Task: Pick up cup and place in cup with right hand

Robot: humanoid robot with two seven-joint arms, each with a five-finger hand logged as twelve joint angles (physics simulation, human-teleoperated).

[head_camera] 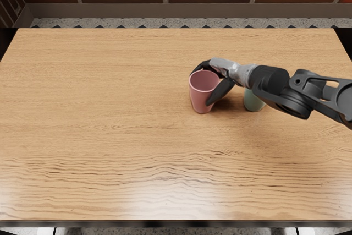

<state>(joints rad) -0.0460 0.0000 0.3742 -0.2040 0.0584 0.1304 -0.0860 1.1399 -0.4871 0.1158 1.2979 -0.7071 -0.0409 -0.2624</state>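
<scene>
Right hand (201, 88) is clamped on upright pink cup (200, 98). Green cup (252, 102), partly hidden, stands at its three o'clock

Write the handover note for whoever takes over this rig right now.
Right hand: closed around the pink cup, which is upright; whether it is off the table can't be told.
Left hand: out of view.
Green cup: on the table, partly hidden under the right arm.
Done: pink cup grasped.
Left: presumably bring it over the green cup and set it inside.

The head view looks down aslant on the table (121, 136).
</scene>
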